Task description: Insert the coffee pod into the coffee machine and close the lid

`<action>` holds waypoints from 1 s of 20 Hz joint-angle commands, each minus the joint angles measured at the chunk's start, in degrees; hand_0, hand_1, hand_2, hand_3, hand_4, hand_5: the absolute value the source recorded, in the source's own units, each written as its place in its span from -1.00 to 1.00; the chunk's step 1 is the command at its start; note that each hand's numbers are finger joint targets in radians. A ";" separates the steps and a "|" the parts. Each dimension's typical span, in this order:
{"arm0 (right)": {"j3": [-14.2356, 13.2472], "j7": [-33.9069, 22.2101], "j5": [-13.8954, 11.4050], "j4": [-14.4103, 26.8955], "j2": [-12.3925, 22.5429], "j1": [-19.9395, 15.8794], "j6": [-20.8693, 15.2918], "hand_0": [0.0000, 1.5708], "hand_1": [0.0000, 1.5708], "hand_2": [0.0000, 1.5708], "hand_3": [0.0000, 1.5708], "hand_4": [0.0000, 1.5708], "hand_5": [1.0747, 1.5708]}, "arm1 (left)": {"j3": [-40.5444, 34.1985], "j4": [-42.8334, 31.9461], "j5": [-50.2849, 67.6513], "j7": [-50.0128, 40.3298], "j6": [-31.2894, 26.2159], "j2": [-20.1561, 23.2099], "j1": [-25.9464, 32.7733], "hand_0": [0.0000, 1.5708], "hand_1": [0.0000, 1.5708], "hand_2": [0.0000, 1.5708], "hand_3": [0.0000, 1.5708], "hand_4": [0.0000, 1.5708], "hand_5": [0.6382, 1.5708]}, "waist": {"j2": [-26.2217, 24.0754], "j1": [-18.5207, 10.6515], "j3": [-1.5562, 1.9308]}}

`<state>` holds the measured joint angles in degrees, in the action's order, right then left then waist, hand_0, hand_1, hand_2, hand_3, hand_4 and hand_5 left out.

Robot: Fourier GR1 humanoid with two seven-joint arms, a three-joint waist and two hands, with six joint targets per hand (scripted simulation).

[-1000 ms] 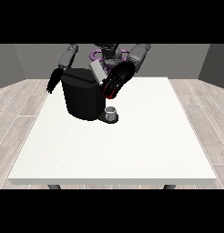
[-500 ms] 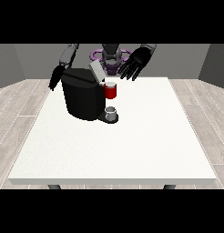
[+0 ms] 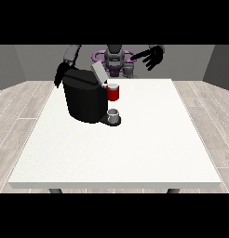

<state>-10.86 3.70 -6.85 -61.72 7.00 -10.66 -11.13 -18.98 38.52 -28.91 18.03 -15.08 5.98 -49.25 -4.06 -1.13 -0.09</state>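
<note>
The black coffee machine (image 3: pixel 84 100) stands on the white table (image 3: pixel 135 148), left of the middle. Its grey lid (image 3: pixel 98 73) is tilted up. A red thing at the machine (image 3: pixel 113 93) sits at its upper right side. A small grey thing (image 3: pixel 114 113) rests on the machine's base below it; I cannot tell whether it is the pod. The hand at the view's right (image 3: pixel 152 56) hovers high, right of the machine and apart from it, fingers spread and holding nothing. The hand at the view's left (image 3: pixel 60 76) hangs behind the machine's left edge, partly hidden.
The robot's torso (image 3: pixel 115 60) is behind the table's far edge. The table's near half and right side show bare white surface.
The hand at the view's right has lifted away from the red thing at the machine and moved up and to the right. The lid now shows tilted up.
</note>
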 commanded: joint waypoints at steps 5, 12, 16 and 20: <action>0.59 2.12 0.71 -1.91 -2.08 4.63 -0.38 -1.00 -1.00 -1.00 -1.00 -1.00 1.00 | -1.38 1.36 5.41 1.90 -2.15 -5.38 16.10 -1.00 -1.00 -1.00 -1.00 -0.53 1.00 | -9.68 -5.14 0.10; 5.51 -5.97 3.28 -11.05 -0.21 -2.76 9.40 -1.00 -1.00 -1.00 -1.00 -1.00 1.00 | -1.07 1.04 7.84 -0.17 0.22 -5.93 21.32 -1.00 -1.00 -1.00 -1.00 -0.49 1.00 | -15.23 -3.62 0.06; 6.91 -3.70 2.54 -13.57 2.23 -4.27 12.47 -1.00 -1.00 -1.00 -1.00 -0.80 1.00 | -2.73 4.01 10.61 -0.47 -3.57 -3.35 22.05 -1.00 -1.00 -1.00 -1.00 -0.45 1.00 | -12.12 -4.31 0.08; 5.62 -3.93 2.46 -13.35 3.82 -4.99 12.74 -1.00 -1.00 -1.00 -1.00 -0.90 1.00 | 0.36 10.95 12.35 -5.15 -4.90 -5.09 24.56 -1.00 -1.00 -1.00 -1.00 -0.54 1.00 | -11.48 -7.18 0.10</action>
<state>-4.53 0.12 -5.00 -73.75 8.17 -13.57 -0.89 -19.60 44.91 -18.18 14.44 -18.78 0.98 -26.71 -17.35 -7.39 0.01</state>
